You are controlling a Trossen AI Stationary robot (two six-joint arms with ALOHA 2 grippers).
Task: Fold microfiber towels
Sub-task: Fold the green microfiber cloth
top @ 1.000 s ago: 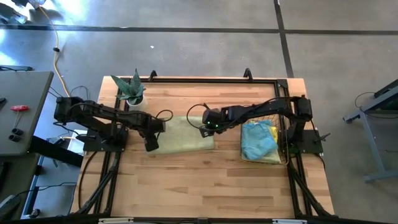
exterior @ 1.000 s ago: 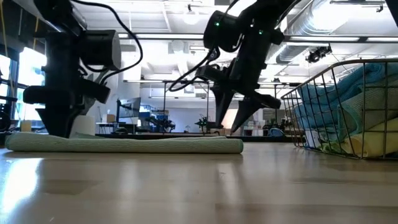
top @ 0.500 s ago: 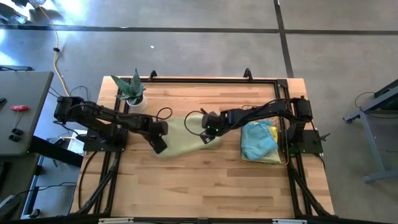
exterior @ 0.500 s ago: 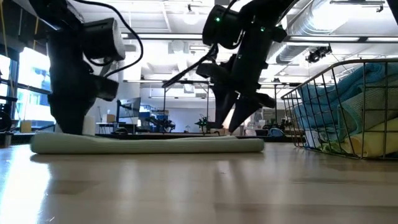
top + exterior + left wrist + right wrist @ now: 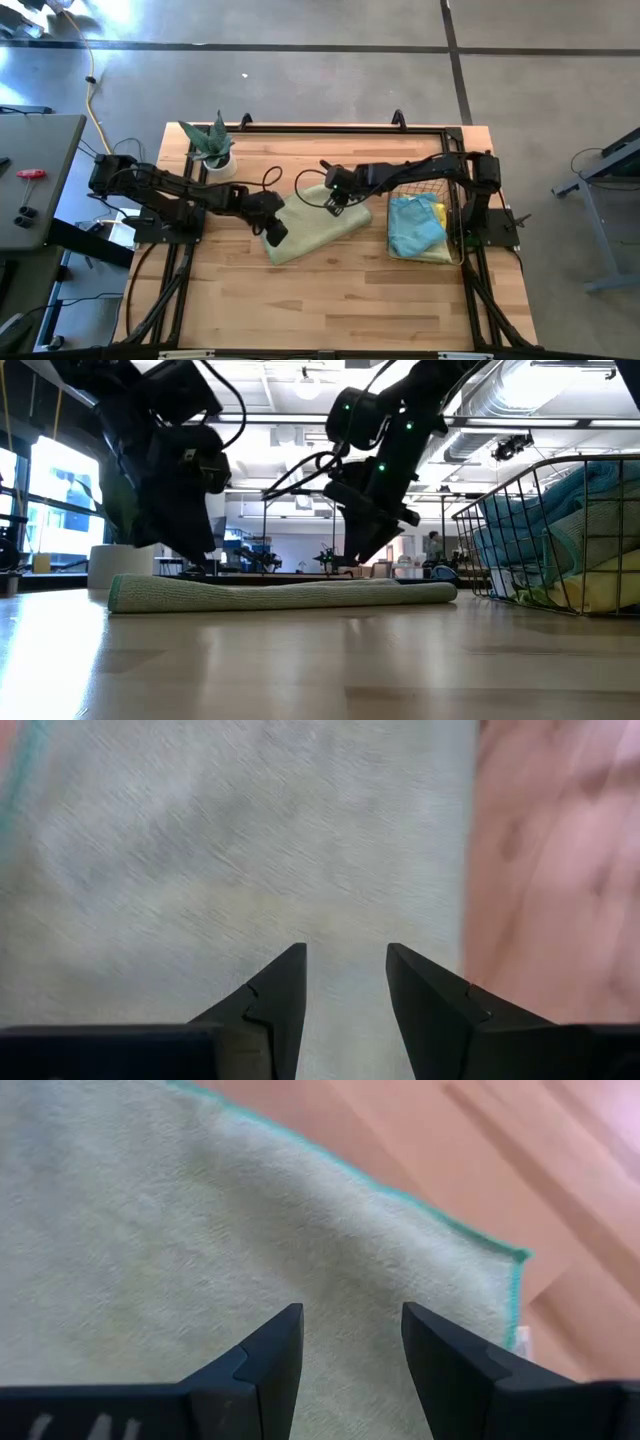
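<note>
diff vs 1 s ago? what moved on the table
The pale green towel has turned from lying square to the table to lying slanted, and shifted toward the basket. The left gripper moved with its nearer corner, the right gripper with its far edge; both hover just above it, jaws apart. Basket, its towels and the plant stayed put.

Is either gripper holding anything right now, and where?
Nothing is gripped: the left gripper and right gripper stand open over the folded pale green microfiber towel.

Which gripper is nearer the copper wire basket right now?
Right gripper, above the pale green towel's corner beside the copper wire basket. Left gripper is at the towel's near-left corner.
</note>
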